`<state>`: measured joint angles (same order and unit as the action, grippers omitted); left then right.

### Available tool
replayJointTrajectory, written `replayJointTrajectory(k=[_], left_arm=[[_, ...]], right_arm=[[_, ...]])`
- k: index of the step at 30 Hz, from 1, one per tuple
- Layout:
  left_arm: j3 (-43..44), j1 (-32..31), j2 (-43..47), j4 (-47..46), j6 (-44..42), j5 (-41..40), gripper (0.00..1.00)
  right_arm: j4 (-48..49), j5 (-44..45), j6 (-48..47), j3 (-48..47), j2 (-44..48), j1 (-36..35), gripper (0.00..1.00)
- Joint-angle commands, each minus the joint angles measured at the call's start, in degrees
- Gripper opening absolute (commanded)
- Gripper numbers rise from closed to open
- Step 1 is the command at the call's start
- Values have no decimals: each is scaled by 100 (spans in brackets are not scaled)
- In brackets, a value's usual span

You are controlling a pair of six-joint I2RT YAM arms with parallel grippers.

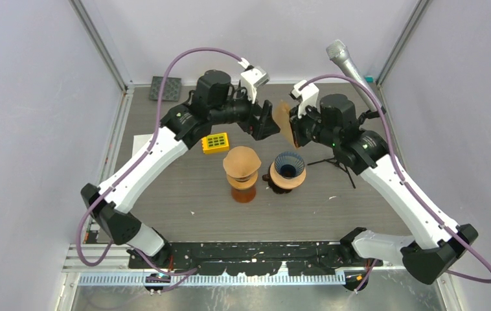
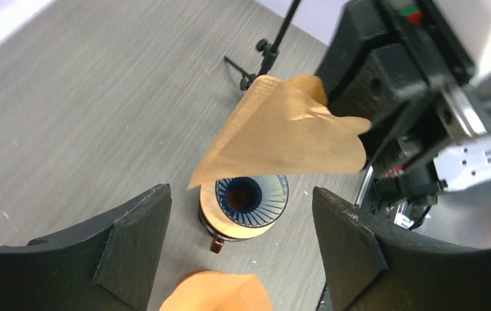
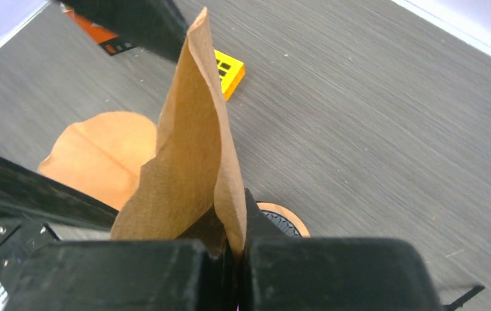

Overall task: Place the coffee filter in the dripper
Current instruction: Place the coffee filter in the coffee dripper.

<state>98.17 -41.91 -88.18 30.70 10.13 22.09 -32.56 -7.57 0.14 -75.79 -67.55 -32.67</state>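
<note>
Two pale walls [image 1: 35,97] flank grey tabletop [image 1: 184,194]; right pincer [image 3: 236,249] grips coffee filter [image 3: 191,162]

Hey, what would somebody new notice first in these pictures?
The brown filter, pinched in the shut right gripper, hangs in the air between the two arms. The left gripper faces it with jaws open. Below, the empty blue-ribbed dripper stands beside a stack of filters.
</note>
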Motion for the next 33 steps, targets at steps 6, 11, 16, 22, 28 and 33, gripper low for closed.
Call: replayJointTrajectory(k=[6,11,16,22,28,33], left_arm=[[-89,43,666,461,-2636,1580,76],[-29,43,526,933,-3096,1860,65],[13,43,368,1115,-3306,1915,50],[-51,43,346,1204,-3363,2093,27],[-161,43,411,1367,-3510,2060,20],[-167,43,408,1498,-3615,2040,0]], right_arm=[[-15,-1648,-986,95,572,-20,0],[-161,-1968,-990,-33,637,-15,0],[-278,-2293,-912,-179,679,-12,0],[-295,-2455,-836,-199,710,13,0],[-299,-2493,-812,-249,687,15,0],[-312,-2502,-823,-290,658,28,0]])
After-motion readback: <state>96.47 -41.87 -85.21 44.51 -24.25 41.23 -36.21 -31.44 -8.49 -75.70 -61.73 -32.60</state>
